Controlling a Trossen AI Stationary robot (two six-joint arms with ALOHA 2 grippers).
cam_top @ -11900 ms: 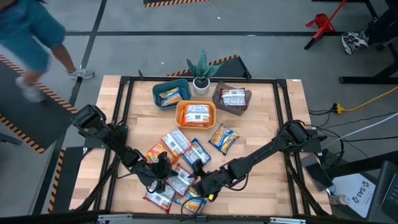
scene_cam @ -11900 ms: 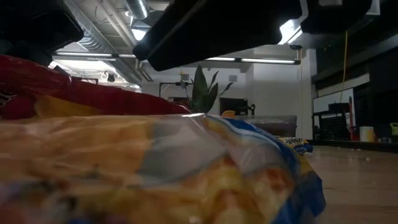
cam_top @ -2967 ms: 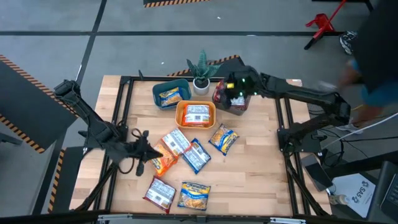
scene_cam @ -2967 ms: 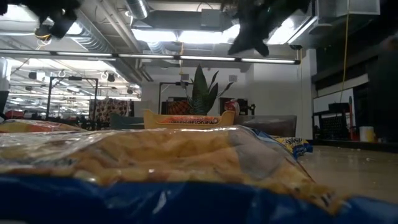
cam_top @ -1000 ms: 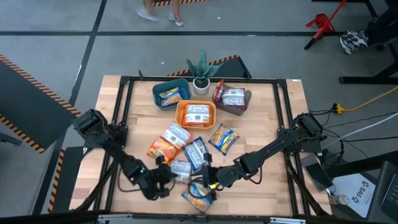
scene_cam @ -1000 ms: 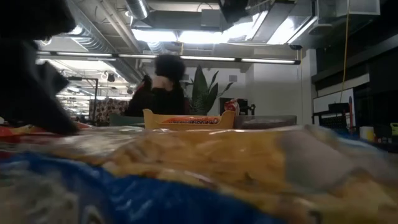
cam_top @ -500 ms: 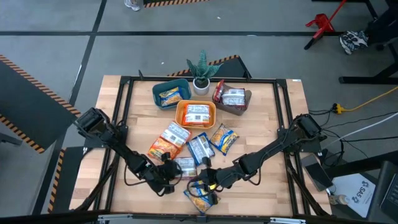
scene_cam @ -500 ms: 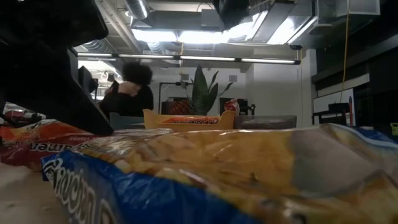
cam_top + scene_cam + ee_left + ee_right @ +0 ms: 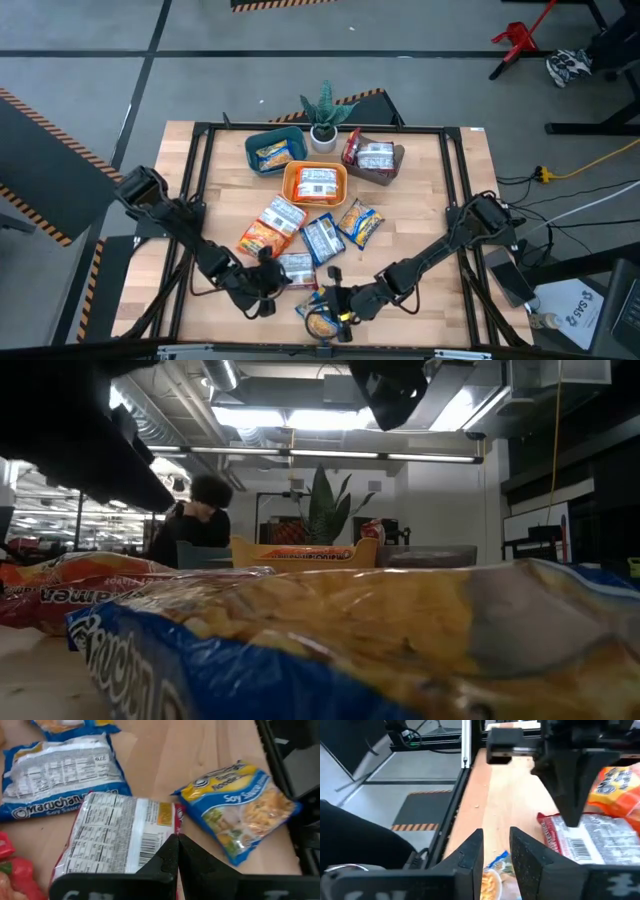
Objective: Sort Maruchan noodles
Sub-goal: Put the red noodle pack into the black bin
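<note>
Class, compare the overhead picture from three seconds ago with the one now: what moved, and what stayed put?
The right claw left the grey bin and came down to the yellow-and-blue packet at the table's near edge. The left claw, shut, moved to the red-and-white packet. All three bins and the plant stayed.

Both my arms reach in low toward the 6 o'clock edge of the surface. My left claw [image 9: 268, 284] comes in from 9 o'clock, its fingers [image 9: 170, 851] pressed tight together. My right claw [image 9: 322, 303] comes in from 3 o'clock, its fingers [image 9: 470, 851] standing a narrow gap apart. The two claws sit near each other.
</note>
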